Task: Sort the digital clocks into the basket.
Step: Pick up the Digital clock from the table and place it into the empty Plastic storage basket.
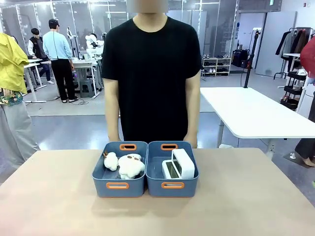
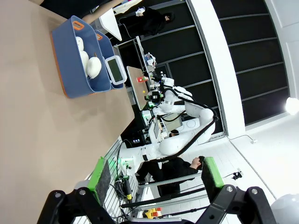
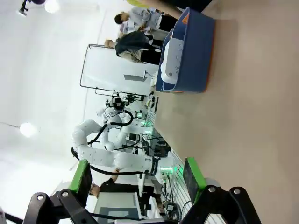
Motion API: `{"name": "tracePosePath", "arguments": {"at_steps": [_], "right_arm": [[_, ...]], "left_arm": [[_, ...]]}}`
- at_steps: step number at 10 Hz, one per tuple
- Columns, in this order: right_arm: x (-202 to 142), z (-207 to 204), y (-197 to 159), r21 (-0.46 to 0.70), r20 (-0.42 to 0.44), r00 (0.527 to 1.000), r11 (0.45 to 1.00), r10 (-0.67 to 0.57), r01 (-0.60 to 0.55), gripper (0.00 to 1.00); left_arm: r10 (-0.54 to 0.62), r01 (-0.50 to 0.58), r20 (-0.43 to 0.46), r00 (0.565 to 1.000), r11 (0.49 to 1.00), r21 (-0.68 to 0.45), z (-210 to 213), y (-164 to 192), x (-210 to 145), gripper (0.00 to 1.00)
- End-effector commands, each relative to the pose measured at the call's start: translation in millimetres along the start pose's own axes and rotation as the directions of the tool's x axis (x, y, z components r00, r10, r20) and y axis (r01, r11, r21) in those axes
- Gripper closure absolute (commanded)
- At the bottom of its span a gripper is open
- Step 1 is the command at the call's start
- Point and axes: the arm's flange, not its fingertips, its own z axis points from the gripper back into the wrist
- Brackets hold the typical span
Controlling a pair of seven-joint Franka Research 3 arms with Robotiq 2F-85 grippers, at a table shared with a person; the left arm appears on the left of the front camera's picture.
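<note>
the table (image 1: 54,196) is wide and bare on every side of the two blue bins, which sit touching side by side at the far middle, just in front of the person (image 1: 152,69). the right basket (image 1: 172,186) holds both digital clocks (image 1: 178,164), one lying across the other, so the sorting looks done; the left bin (image 1: 118,186) holds the white sheep plush toys (image 1: 129,164). the sensible step now is to stay back and leave both bins alone. the left gripper (image 2: 156,179) hangs with its green pads spread wide and nothing between them, well short of the bins, and the right gripper (image 3: 138,175) is spread and bare the same way. there is ample open room near, left and right; only the far edge is crowded, by the bins and the person.
</note>
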Motion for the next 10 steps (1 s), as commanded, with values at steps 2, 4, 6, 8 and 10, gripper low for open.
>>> {"name": "tracePosePath", "arguments": {"at_steps": [2, 4, 6, 8, 10], "right_arm": [[18, 51, -16, 0.022, -0.066, 0.998, 1.0, -0.005, 0.007, 0.0], [3, 42, -12, 0.009, -0.004, 1.0, 1.0, -0.029, 0.029, 0.0], [3, 42, -12, 0.009, -0.004, 1.0, 1.0, -0.029, 0.029, 0.0], [3, 42, -12, 0.009, -0.004, 1.0, 1.0, -0.029, 0.029, 0.0], [3, 42, -12, 0.009, -0.004, 1.0, 1.0, -0.029, 0.029, 0.0]], "left_arm": [[-0.009, 0.009, -0.013, 1.0, 1.0, -0.007, 1, -3, -2, 0.0], [-0.009, 0.009, -0.013, 1.0, 1.0, -0.007, 1, -3, -2, 0.0], [-0.009, 0.009, -0.013, 1.0, 1.0, -0.007, 1, -3, -2, 0.0], [-0.009, 0.009, -0.013, 1.0, 1.0, -0.007, 1, -3, -2, 0.0], [-0.009, 0.009, -0.013, 1.0, 1.0, -0.007, 1, -3, -2, 0.0]]}}
